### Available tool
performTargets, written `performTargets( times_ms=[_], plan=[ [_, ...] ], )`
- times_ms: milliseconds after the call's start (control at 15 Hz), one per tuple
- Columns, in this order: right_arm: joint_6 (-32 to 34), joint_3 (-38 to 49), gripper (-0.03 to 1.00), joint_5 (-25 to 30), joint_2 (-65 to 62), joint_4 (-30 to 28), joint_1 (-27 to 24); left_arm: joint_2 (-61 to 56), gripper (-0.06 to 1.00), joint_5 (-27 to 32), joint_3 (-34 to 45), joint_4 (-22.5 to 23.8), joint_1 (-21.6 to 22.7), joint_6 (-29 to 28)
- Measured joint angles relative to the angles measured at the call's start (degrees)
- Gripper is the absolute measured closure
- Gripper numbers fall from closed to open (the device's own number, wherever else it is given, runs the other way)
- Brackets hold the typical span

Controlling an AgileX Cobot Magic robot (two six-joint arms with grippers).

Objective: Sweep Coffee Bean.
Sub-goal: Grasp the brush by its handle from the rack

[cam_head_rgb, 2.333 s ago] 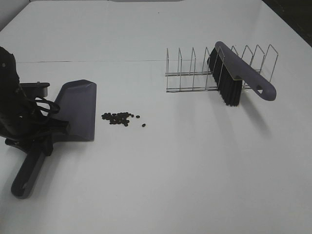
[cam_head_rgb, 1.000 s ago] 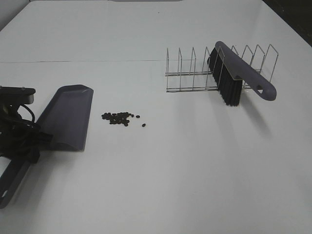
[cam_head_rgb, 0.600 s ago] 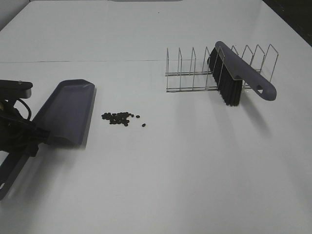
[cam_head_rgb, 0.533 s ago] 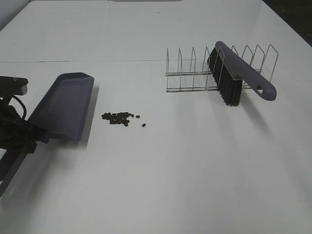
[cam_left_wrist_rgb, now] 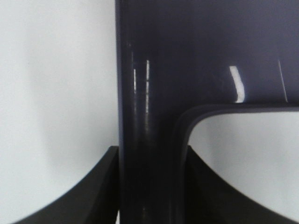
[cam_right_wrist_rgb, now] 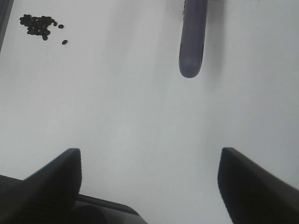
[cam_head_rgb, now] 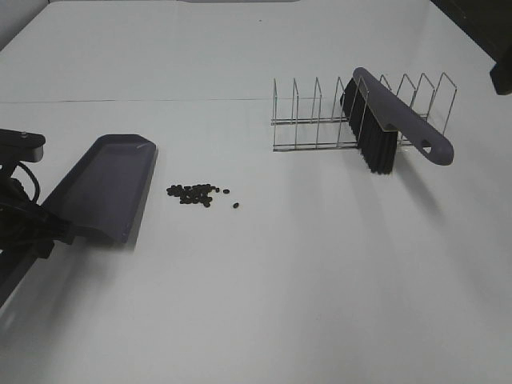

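The coffee beans [cam_head_rgb: 196, 194] lie in a small dark cluster on the white table, with one stray bean [cam_head_rgb: 236, 206] to their right; the right wrist view also catches the cluster [cam_right_wrist_rgb: 37, 25]. Left of them a dark purple dustpan [cam_head_rgb: 104, 188] is lifted and tilted, its mouth facing the beans. My left gripper [cam_head_rgb: 36, 232] is shut on the dustpan's handle [cam_left_wrist_rgb: 147, 154]. The purple brush [cam_head_rgb: 392, 120] with black bristles leans in a wire rack. My right gripper [cam_right_wrist_rgb: 149, 186] stands open and empty, facing the brush handle [cam_right_wrist_rgb: 191, 39] from a distance.
A wire rack [cam_head_rgb: 360, 112] with several slots stands at the back right and holds the brush. A faint seam [cam_head_rgb: 160, 101] runs across the table behind the dustpan. A dark part of the right arm [cam_head_rgb: 501, 76] shows at the right edge.
The left gripper has lifted the dustpan off the table and drawn it left and slightly back, tilting it. A dark part of the right arm has appeared at the right edge.
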Motion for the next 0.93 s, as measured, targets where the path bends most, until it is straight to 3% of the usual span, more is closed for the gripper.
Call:
performTargets(
  times_ms=[533,933],
  plan=[
    [0.00,-21.89,0.21,1.32,27.79,0.00,0.00,0.00,0.61,0.29,0.00,1.20,0.00,0.06],
    [0.00,-45.55,0.22,1.78,50.99,-3.84,0.00,0.00,0.61,0.29,0.00,1.20,0.00,0.06]
  ],
)
